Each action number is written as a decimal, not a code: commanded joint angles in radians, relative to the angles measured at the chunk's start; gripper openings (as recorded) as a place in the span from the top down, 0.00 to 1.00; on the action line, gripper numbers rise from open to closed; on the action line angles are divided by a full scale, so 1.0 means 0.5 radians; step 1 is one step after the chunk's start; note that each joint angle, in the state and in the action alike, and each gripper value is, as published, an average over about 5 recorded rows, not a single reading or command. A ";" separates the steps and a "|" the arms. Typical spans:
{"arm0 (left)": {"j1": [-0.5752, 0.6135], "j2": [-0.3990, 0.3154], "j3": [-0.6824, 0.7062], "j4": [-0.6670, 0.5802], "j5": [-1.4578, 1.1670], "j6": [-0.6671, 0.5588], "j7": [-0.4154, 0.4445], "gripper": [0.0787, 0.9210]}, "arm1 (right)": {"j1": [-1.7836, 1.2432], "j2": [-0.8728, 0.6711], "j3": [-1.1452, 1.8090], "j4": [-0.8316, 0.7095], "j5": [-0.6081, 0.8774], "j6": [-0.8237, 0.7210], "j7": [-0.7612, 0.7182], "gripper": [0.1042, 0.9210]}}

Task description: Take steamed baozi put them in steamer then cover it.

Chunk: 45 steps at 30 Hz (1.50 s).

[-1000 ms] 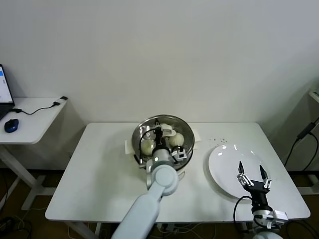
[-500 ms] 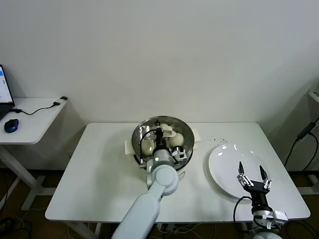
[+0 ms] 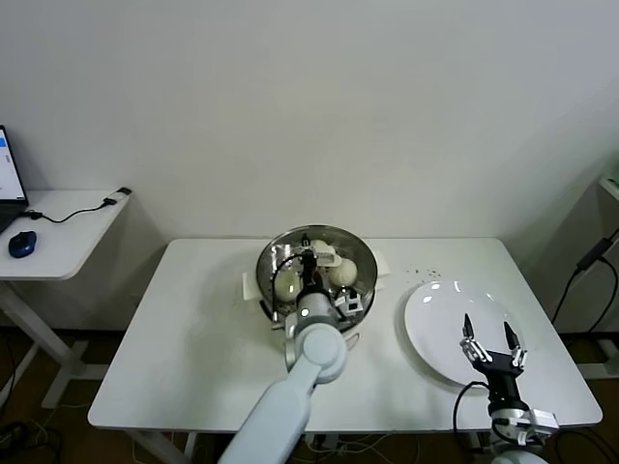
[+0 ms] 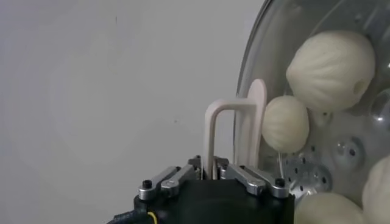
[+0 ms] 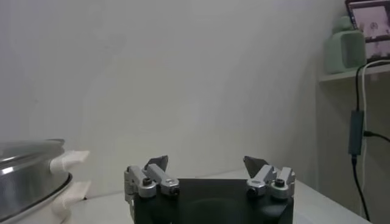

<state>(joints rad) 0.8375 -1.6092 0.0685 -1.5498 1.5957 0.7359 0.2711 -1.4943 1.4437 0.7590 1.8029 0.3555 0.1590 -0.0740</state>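
The head view looks down over the table (image 3: 193, 329); both wrist views, set low, share the steamer (image 5: 30, 176).

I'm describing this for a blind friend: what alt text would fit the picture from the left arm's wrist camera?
The left gripper has its jaws around the cream handle of the clear glass cover, which sits over the steamer. Through the glass, steamed baozi rest on the steamer's perforated metal floor.
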 commanded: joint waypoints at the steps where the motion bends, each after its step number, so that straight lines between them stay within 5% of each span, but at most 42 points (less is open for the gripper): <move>1: 0.087 -0.098 0.047 -0.186 -0.007 -0.136 0.002 0.79 | 0.000 0.000 0.003 -0.001 0.000 0.001 -0.001 0.12; 21: 0.450 0.030 -0.002 -0.817 -0.148 -0.149 -0.003 0.14 | -0.028 -0.001 -0.041 0.013 -0.022 -0.013 -0.021 0.12; 28: 0.663 0.195 -0.435 -1.203 -0.896 -0.409 -0.310 0.12 | -0.073 -0.026 -0.070 0.027 -0.076 0.031 -0.155 0.12; 32: 0.781 0.236 -0.868 -1.280 -1.648 -0.799 -0.440 0.12 | -0.063 -0.049 -0.062 -0.040 -0.069 0.238 -0.281 0.12; 38: 1.125 0.193 -1.461 -1.163 -2.672 -1.312 -0.248 0.12 | -0.130 -0.056 -0.118 0.007 -0.114 0.158 -0.192 0.12; 45: 1.607 0.187 -1.747 -1.215 -3.312 -1.398 -0.217 0.12 | -0.218 -0.079 -0.167 0.079 -0.081 0.121 -0.150 0.12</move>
<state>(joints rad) 1.3133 -1.5575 -0.4434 -2.0938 0.6508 0.2757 0.1562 -1.5590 1.4145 0.7014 1.8169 0.3151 0.2099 -0.1498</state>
